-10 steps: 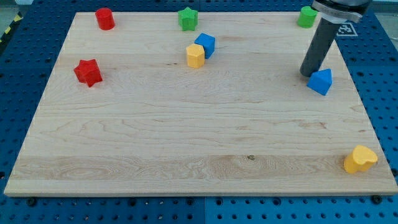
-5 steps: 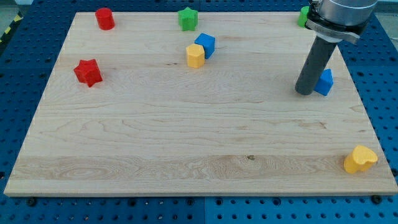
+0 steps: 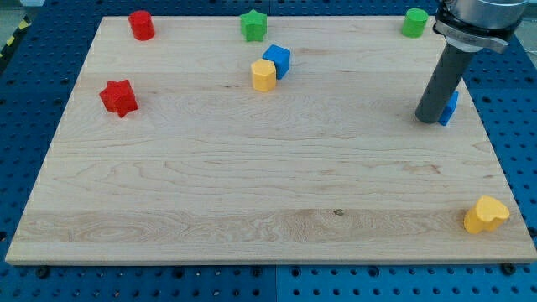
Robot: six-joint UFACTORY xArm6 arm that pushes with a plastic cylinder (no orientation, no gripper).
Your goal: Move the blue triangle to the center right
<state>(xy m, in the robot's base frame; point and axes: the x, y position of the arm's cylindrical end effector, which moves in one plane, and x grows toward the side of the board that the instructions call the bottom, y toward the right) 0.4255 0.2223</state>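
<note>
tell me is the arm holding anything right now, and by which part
Nothing is held: the arm ends in a rod with no gripper. My tip stands against the view's left side of the blue triangle, mostly hiding it.

Blue triangle (image 3: 453, 106), mostly hidden, near board's right edge.

Bright, even overhead light, no glare on the wooden board (image 3: 252, 184). Blocks cast only faint short shadows. Focus sharp throughout, no visible edge distortion.
</note>
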